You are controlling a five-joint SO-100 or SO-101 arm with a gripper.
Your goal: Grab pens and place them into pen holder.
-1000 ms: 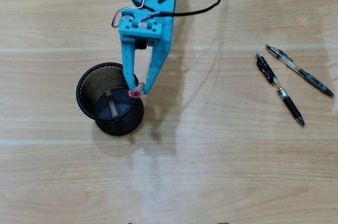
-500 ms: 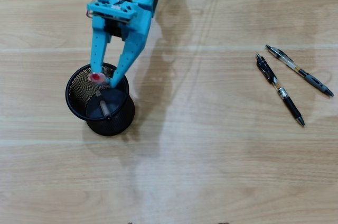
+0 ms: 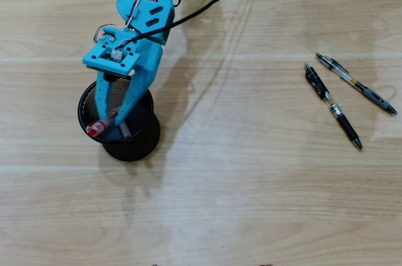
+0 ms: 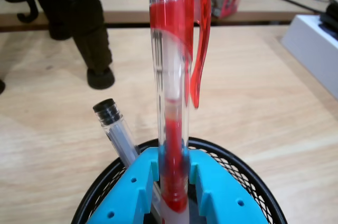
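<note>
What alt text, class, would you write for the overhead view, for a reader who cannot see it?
A blue gripper holds a red pen over a black mesh holder on a wooden table. A black pen and a clear pen lie side by side, apart, at the right.

Red pen (image 4: 171,102) upright over black mesh holder (image 3: 144,134); two pens (image 3: 333,106) apart.

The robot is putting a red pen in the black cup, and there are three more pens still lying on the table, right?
Not quite. The overhead view shows only two pens lying on the table: a black pen and a clear pen. The rest holds: the gripper has the red pen over the black cup.
</note>
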